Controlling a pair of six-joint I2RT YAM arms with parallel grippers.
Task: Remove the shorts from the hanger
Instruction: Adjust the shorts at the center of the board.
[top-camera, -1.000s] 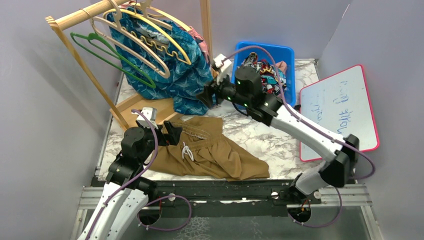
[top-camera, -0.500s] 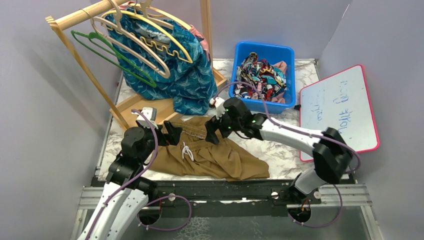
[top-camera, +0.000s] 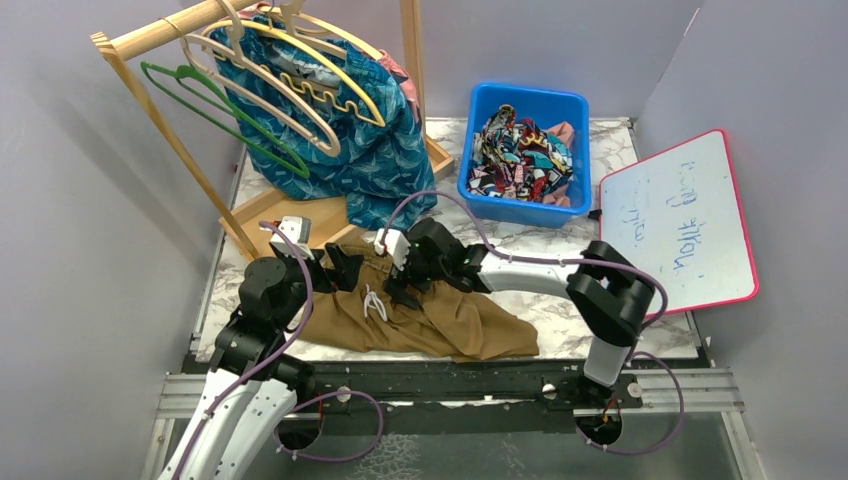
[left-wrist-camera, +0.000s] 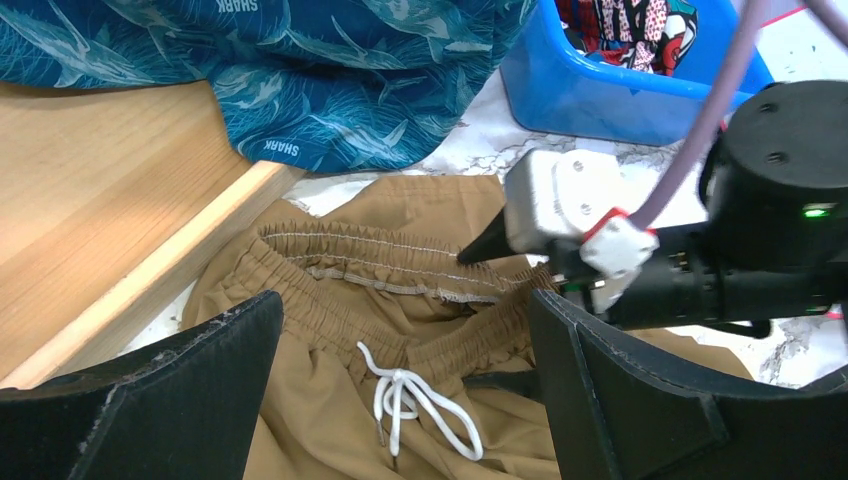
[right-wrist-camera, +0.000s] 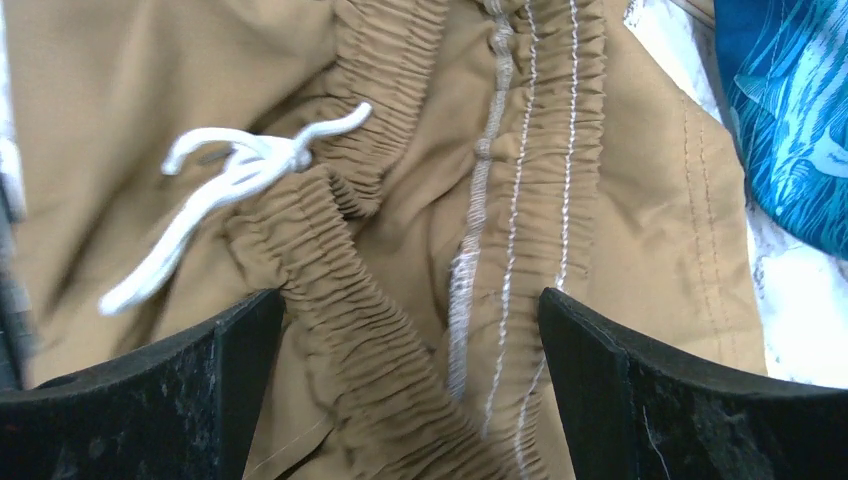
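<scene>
The olive-brown shorts (top-camera: 450, 325) lie crumpled on the marble desk (top-camera: 557, 322) by its near edge, with the waistband and white drawstring (left-wrist-camera: 415, 400) facing up. The teal shorts (top-camera: 370, 160) hang on the wooden rack (top-camera: 150, 35) behind. The right gripper (right-wrist-camera: 410, 330) points down over the waistband, jaws spread wide and gripping nothing, and the left gripper (left-wrist-camera: 405, 340) beside it is likewise wide apart and empty.

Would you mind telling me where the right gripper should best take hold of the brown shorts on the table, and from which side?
I'd grip the gathered elastic waistband of the brown shorts, coming straight down from above. The shorts lie spread on the marble table, but the waistband bunches into a raised ridge, and the open right gripper hangs over it, beside the white drawstring.
</scene>
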